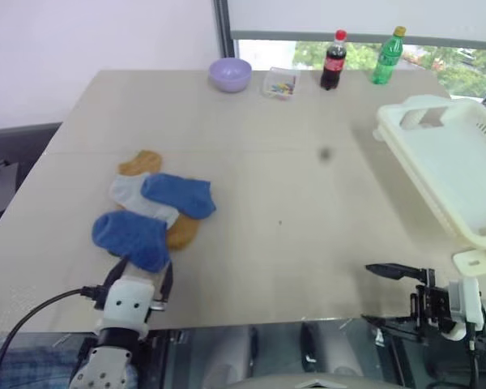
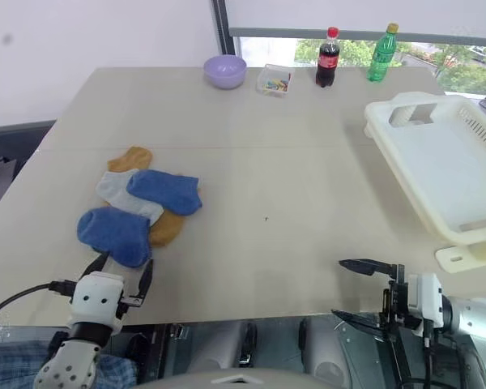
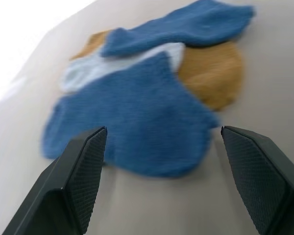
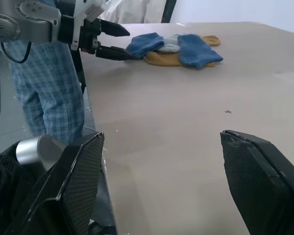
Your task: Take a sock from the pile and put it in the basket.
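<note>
My left gripper (image 2: 120, 275) is hanging wide open and empty at the table's (image 2: 292, 186) near edge, just by the nearest blue sock (image 2: 113, 235) of the pile (image 1: 152, 209). My right gripper (image 2: 356, 292) is also gaping wide, holding nothing, off the near edge. The basket (image 2: 437, 166) is sitting far right. At the far edge are standing a lilac bowl (image 1: 230, 74) and 2 bottles (image 1: 334, 60).

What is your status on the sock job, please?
Left gripper open beside pile, empty. Right gripper open, empty. Basket waiting. Path clear.
</note>
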You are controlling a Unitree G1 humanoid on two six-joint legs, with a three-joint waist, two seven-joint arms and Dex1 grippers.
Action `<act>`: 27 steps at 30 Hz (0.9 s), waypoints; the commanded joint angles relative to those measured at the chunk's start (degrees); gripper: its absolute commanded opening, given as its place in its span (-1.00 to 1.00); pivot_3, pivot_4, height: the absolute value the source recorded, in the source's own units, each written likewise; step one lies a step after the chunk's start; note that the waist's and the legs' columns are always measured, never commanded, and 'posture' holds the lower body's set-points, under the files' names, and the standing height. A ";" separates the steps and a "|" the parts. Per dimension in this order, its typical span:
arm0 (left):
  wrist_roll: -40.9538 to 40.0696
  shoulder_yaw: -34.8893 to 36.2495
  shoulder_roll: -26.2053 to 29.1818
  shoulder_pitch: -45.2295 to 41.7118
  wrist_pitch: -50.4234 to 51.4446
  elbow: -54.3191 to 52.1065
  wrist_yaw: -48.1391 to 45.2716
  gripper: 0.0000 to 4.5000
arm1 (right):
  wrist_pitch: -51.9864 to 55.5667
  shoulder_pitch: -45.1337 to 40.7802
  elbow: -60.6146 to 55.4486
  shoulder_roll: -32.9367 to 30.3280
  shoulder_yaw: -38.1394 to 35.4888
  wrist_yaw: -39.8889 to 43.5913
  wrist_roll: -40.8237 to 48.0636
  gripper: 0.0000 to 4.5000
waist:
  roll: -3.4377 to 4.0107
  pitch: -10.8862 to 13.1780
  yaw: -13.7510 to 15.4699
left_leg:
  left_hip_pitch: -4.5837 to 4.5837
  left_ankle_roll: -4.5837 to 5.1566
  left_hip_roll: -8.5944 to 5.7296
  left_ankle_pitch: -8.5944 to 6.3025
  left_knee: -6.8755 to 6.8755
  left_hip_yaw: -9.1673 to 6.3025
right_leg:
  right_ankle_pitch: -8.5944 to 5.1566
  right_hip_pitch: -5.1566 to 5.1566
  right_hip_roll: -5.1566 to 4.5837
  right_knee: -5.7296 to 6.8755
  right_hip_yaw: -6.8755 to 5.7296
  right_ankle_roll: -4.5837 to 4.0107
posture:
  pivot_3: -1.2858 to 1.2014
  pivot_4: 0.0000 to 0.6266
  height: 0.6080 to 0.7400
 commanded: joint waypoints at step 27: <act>-6.81 -3.45 1.48 -4.18 2.88 1.68 -3.64 -0.99 | 0.31 -1.77 -2.23 -1.30 0.88 -3.15 -0.90 0.74 | 0.49 -0.28 0.10 | 0.08 0.02 -0.04 0.01 0.01 -0.02 | 0.00 0.09 0.09 0.02 -0.04 0.01 | 0.03 -0.52 0.92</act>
